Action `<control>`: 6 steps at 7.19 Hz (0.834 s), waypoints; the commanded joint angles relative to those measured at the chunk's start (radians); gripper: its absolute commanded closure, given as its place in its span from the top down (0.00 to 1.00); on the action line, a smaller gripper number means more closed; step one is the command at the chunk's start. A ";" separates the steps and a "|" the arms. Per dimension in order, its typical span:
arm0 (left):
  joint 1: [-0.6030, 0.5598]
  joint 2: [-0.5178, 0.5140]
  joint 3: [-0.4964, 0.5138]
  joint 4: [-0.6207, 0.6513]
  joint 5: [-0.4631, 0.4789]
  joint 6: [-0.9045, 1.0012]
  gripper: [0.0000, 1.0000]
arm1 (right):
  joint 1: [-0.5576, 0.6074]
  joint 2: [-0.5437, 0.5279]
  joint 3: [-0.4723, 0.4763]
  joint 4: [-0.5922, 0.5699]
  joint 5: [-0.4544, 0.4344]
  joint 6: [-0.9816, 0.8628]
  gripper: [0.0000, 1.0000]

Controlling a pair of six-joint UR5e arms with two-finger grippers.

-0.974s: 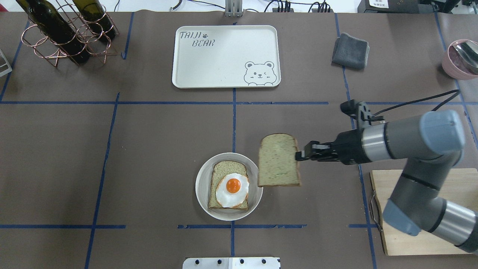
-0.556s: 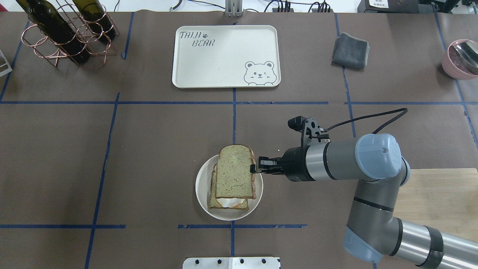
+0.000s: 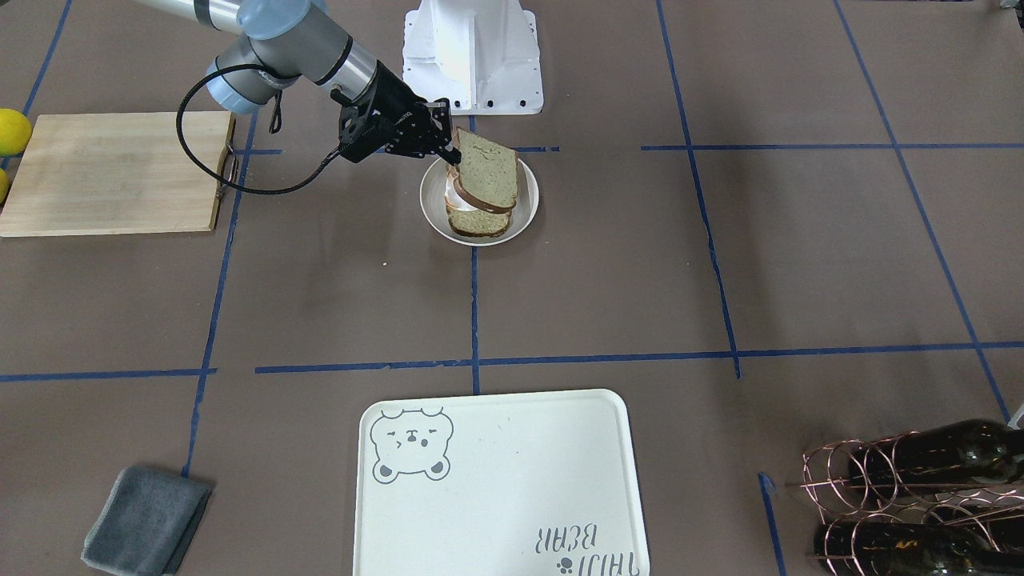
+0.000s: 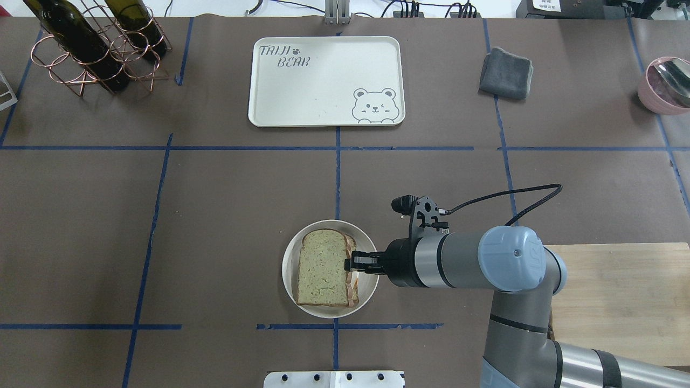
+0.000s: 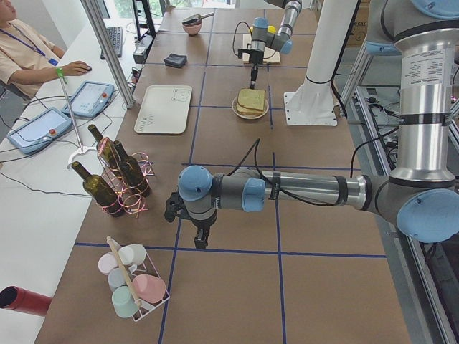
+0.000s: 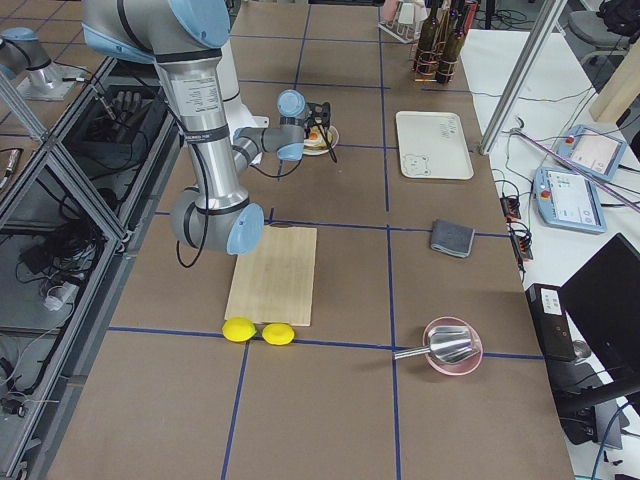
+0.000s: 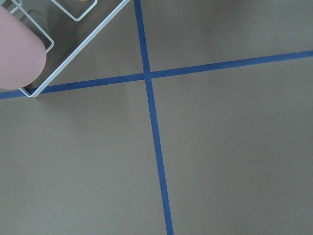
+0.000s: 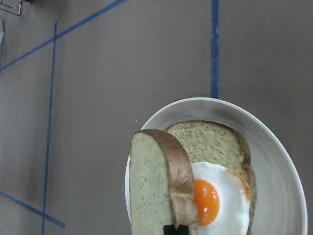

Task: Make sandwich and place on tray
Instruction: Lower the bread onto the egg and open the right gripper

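My right gripper (image 4: 350, 263) is shut on the right edge of the top bread slice (image 4: 322, 267) and holds it, tilted, just over the small round white plate (image 4: 287, 264). On the plate lies the bottom slice (image 8: 210, 139) with the fried egg (image 8: 220, 196) on it. From overhead the held slice hides the egg. The slice (image 3: 486, 176) and gripper (image 3: 452, 152) also show in the front view. The cream bear tray (image 4: 323, 81) lies bare at the far middle of the table. My left gripper (image 5: 203, 240) hangs over the table's left end; it is open.
A wooden cutting board (image 4: 614, 302) lies under the right arm, with two lemons (image 6: 240, 329) beside it. A grey cloth (image 4: 505, 73) and a pink bowl (image 4: 666, 85) are at the far right. A wine rack (image 4: 91, 43) stands far left, a cup rack (image 5: 133, 283) beyond.
My right gripper has carried the bread slice leftward from beside the plate to over the egg and bottom slice, then nearer and lower. The egg is now covered in the overhead view.
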 commanded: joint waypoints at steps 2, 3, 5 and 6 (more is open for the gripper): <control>0.000 0.000 0.000 0.000 0.000 0.000 1.00 | 0.011 -0.004 0.004 -0.072 -0.011 -0.015 0.86; 0.000 0.000 0.006 0.000 0.000 0.000 1.00 | 0.023 -0.005 0.010 -0.118 -0.009 -0.017 1.00; 0.000 0.000 0.006 0.000 0.000 0.000 1.00 | 0.080 -0.006 0.033 -0.263 0.018 -0.036 1.00; 0.000 0.000 0.004 -0.002 0.000 0.000 1.00 | 0.127 -0.005 0.065 -0.398 0.075 -0.118 1.00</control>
